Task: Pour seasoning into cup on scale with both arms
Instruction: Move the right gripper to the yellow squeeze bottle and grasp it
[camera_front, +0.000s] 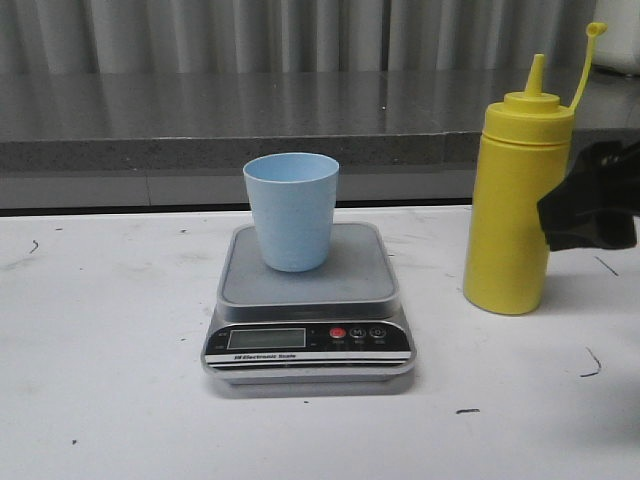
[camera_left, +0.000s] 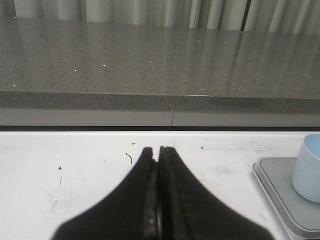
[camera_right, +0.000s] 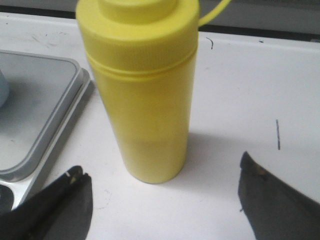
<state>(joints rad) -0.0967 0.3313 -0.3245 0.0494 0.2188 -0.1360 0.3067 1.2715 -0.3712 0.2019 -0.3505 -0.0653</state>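
The cup (camera_front: 291, 210) stands upright on the steel platform of the scale (camera_front: 307, 305), set toward its rear so the display and red button stay clear to read; it is already where the pour must land. The seasoning (camera_front: 518, 205) stands upright on the worktop (camera_front: 110, 360), near the scale but apart from it, nozzle uncovered with its cap hanging off on the tether, so nothing needs opening before pouring.

The right hand (camera_right: 162, 197) is spread wide, both fingers still short of the bottle and neither touching it. The bottle sits ahead of the fingertips, roughly centred in the gap, which looks like a line-up for a grasp around the body; grasping has not begun.

The left hand (camera_left: 159, 190) is pressed fully together and holds nothing. It hangs over bare worktop, with scale and cup off to its right, well clear, probably waiting to steady something.
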